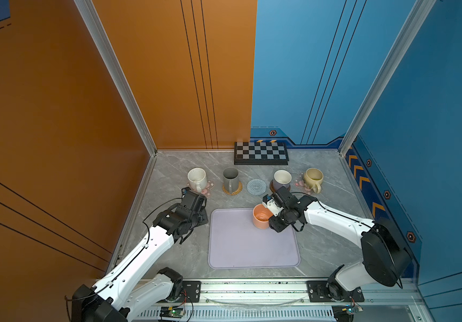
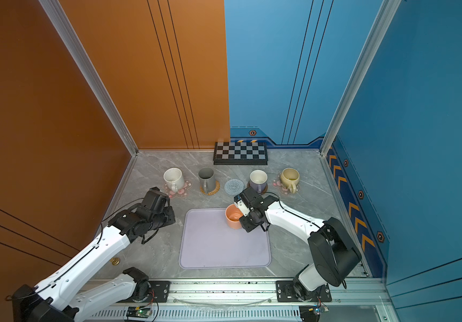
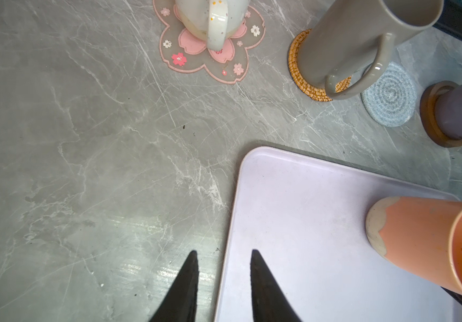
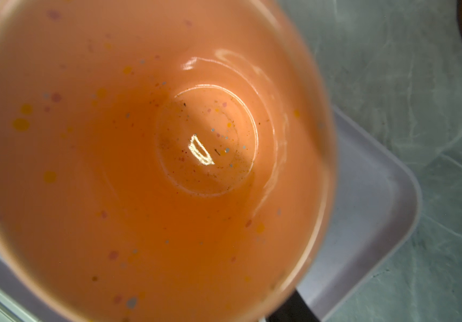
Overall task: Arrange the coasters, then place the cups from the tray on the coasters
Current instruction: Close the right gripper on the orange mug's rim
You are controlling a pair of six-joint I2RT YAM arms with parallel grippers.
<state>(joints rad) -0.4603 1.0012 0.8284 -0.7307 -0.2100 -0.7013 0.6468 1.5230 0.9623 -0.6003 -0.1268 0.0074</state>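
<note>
Four cups stood on mats along the back row: the speckled white mug point(image 1: 197, 179) on a flower coaster point(image 1: 209, 186), the tall grey mug point(image 1: 230, 178) on the rattan disc point(image 1: 235, 191), the lavender mug point(image 1: 282, 179) on the wooden disc point(image 1: 272, 186), and the beige mug point(image 1: 313, 178) on the other flower coaster point(image 1: 299, 182). Only the grey-blue spiral disc point(image 1: 256, 186), between the grey and lavender mugs, lay bare, so I took it as the place meant for the orange mug point(image 1: 261, 218), which was upright in the far right corner of the tray point(image 1: 252, 251). The right gripper point(image 1: 273, 217) was pressed against that mug's right side, and I could not tell whether its jaws had closed on it. The left gripper point(image 3: 224, 251) hung at the tray's left edge, jaws apart and holding nothing, apparently parked clear to give the right arm room.
</note>
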